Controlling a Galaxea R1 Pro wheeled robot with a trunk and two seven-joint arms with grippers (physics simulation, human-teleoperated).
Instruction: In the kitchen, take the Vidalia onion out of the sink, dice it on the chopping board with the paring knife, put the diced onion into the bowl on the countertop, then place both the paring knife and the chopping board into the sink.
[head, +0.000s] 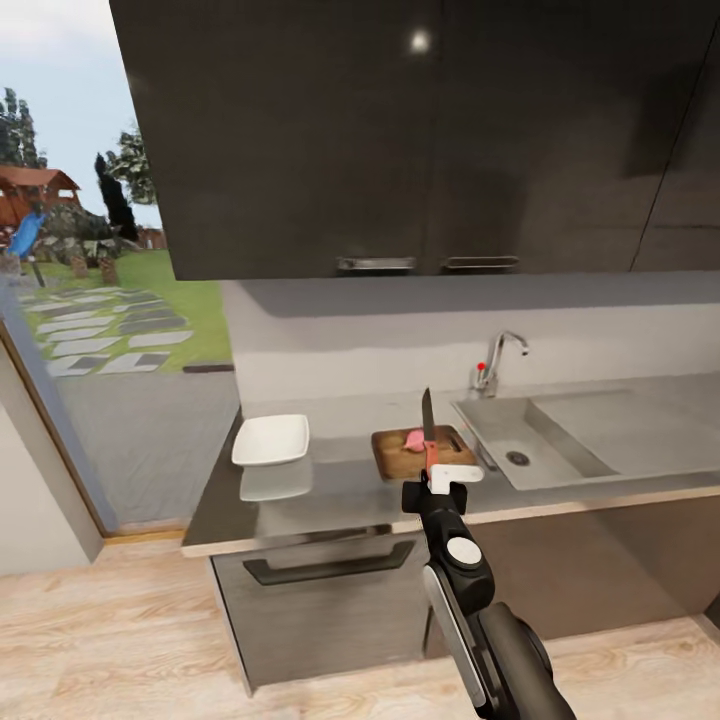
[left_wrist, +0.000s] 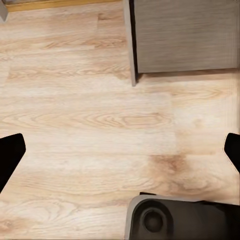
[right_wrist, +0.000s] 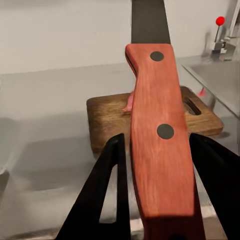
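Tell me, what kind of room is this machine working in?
It looks like a home kitchen. A grey countertop carries a steel sink with a curved tap, dark cabinets hang above, and a wooden chopping board lies beside a white bowl. A large window shows a garden.

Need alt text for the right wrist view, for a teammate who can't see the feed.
The right gripper holds the paring knife by its red-orange handle, blade pointing away. Beyond it the chopping board lies on the grey countertop, with a pink piece of onion on it.
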